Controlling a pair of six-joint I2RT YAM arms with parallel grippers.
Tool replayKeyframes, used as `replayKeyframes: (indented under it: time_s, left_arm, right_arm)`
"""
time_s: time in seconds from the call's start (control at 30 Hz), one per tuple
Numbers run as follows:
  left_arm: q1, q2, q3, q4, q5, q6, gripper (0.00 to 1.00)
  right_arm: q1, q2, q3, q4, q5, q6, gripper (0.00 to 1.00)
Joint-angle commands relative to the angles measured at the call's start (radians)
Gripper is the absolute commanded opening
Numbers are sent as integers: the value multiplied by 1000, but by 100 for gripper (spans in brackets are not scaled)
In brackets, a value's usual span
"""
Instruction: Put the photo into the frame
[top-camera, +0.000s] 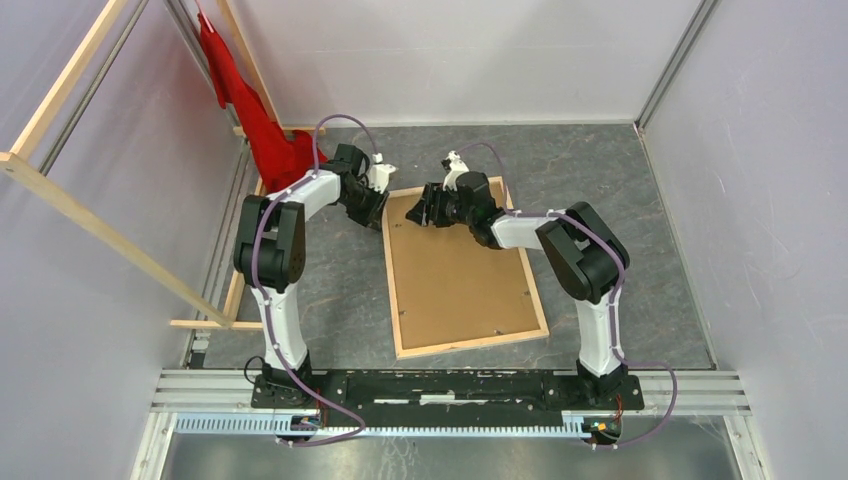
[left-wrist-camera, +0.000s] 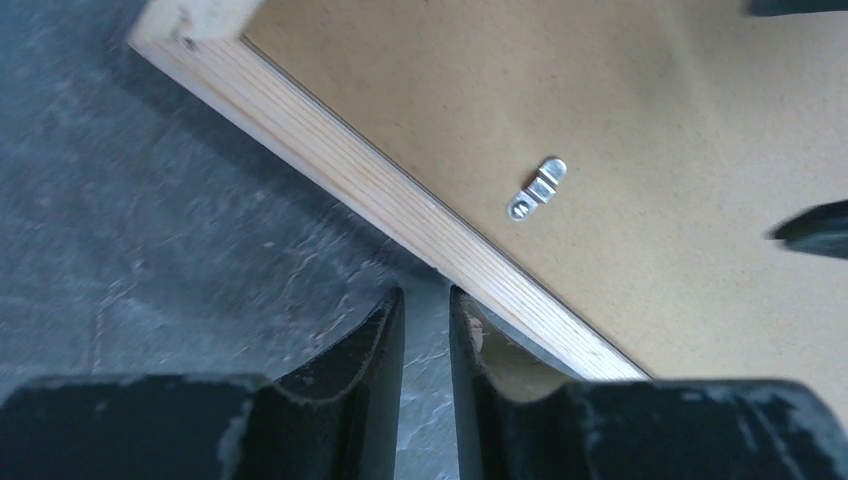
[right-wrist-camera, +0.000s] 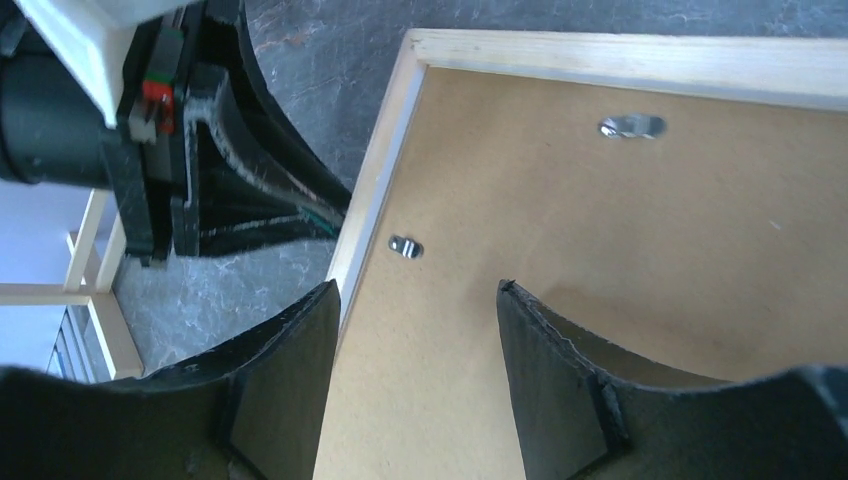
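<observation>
1. Pale natural-wood thin-railed rectangular frame (top-camera: 470, 343) lies flat on the grey stone-pattern table (top-camera: 640, 250), wood face up.
2. A plain brown backing board (top-camera: 460, 280) fills the frame.
3. Photo: can't tell where.
4. Left gripper (left-wrist-camera: 425, 295) is at the outer edge of the frame's left rail, fingers a slit apart with nothing between.
5. Right gripper (right-wrist-camera: 415, 290) hangs over the board's far-left corner, part open, holding nothing.

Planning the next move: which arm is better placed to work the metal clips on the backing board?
Probably right: the right gripper hangs open over the backing board, a clip just ahead. The left gripper sits outside the frame, at its rail.
</observation>
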Motion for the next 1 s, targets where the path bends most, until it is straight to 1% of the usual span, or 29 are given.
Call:
replayKeyframes:
  time_s: [0.0, 0.13, 0.27, 0.43, 0.5, 0.67, 0.97]
  left_arm:
    - [-22, 38, 23, 19, 77, -43, 30]
    - [-21, 53, 44, -5, 110, -41, 29]
    - [-16, 50, 51, -9, 120, -43, 27]
    - [-6, 54, 52, -9, 119, -50, 24]
    - [-6, 54, 48, -7, 121, -55, 23]
    - [-6, 47, 35, 6, 117, -64, 22]
    - [-6, 45, 22, 20, 103, -66, 22]
  right_arm:
    - [1, 53, 92, 95, -59, -30, 65]
    - [1, 121, 161, 96, -89, -54, 64]
    - [1, 180, 225, 85, -115, -72, 61]
    - [1, 214, 234, 89, -122, -66, 51]
    - [0, 227, 235, 90, -126, -58, 44]
    - [1, 242, 235, 88, -130, -50, 36]
    - [13, 243, 219, 90, -145, -49, 36]
